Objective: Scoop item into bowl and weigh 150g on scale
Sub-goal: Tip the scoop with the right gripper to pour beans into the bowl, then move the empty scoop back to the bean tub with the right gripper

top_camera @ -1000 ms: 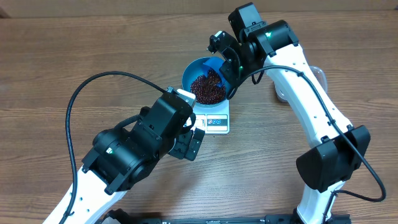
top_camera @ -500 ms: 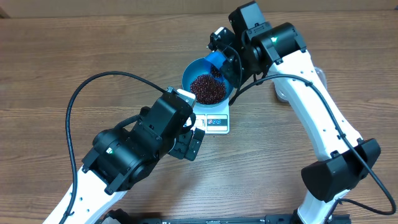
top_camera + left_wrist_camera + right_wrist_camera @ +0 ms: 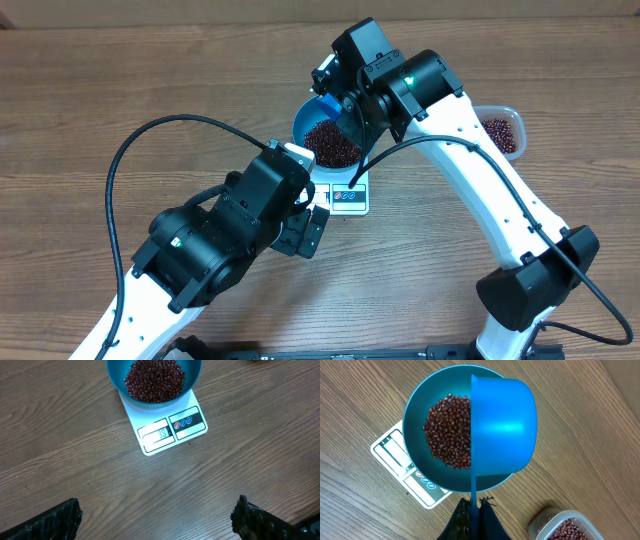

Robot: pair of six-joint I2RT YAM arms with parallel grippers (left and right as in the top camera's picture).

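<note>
The bright-blue bowl [image 3: 300,128] stands on the white scale [image 3: 350,197] and holds a heap of dark red-brown beans [image 3: 330,145]. My right gripper [image 3: 475,505] is shut on the thin handle of a small blue scoop [image 3: 502,430]. The scoop hangs tipped on its side over the right half of the bowl [image 3: 415,410], its outside toward the camera, next to the beans [image 3: 447,430]. My left gripper [image 3: 156,515] is open and holds nothing; it hovers over bare wood short of the scale [image 3: 170,432], whose display is lit. The bowl [image 3: 115,380] with beans [image 3: 155,380] lies beyond it.
A clear plastic tub [image 3: 500,130] with more beans sits on the table to the right of the bowl, also low right as the tub [image 3: 565,527] in the right wrist view. The left arm [image 3: 220,240] with its black cable fills the near-left table.
The right arm has moved only a little, keeping the scoop over the bowl. The bean tub at right is now uncovered. The left arm has stayed still.
</note>
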